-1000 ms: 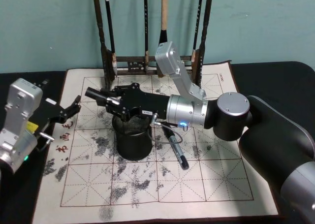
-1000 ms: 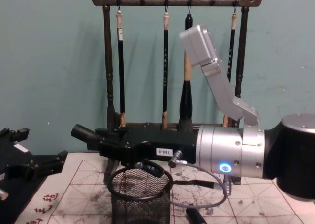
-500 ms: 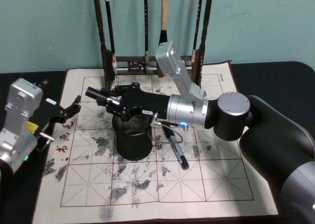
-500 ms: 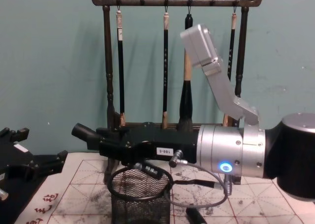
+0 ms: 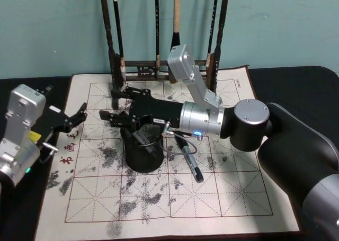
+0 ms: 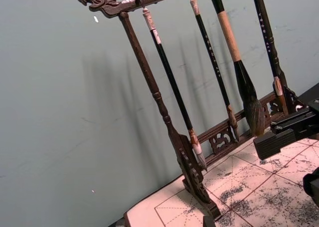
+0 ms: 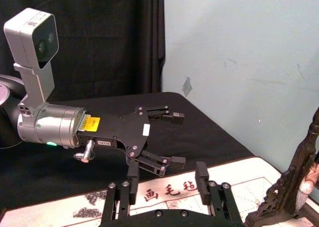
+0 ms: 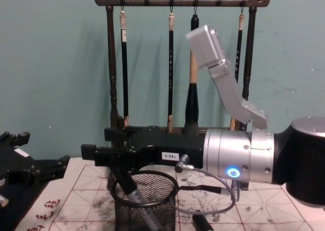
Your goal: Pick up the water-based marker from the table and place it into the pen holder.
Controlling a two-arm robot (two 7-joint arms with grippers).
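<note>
Over the pen holder (image 5: 144, 155) in the middle of the mat (image 5: 238, 198): right gripper (image 5: 112, 104), fingers spread, empty. Leaning inside the holder: the marker (image 8: 127, 186). At the mat's left edge: left gripper (image 5: 81, 115), fingers apart.

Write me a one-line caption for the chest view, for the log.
Right tool open above the mesh pen holder, marker leaning inside; left tool idle at left; brush rack behind.

Under your matt black right pincer (image 5: 109, 104) you see the pen holder (image 5: 143, 151), made of black metal wire mesh. Behind the pincer, the brush rack (image 5: 113, 55) is dark carved wood. The mat (image 5: 222, 193) beneath looks like matt, ink-stained felt.
</note>
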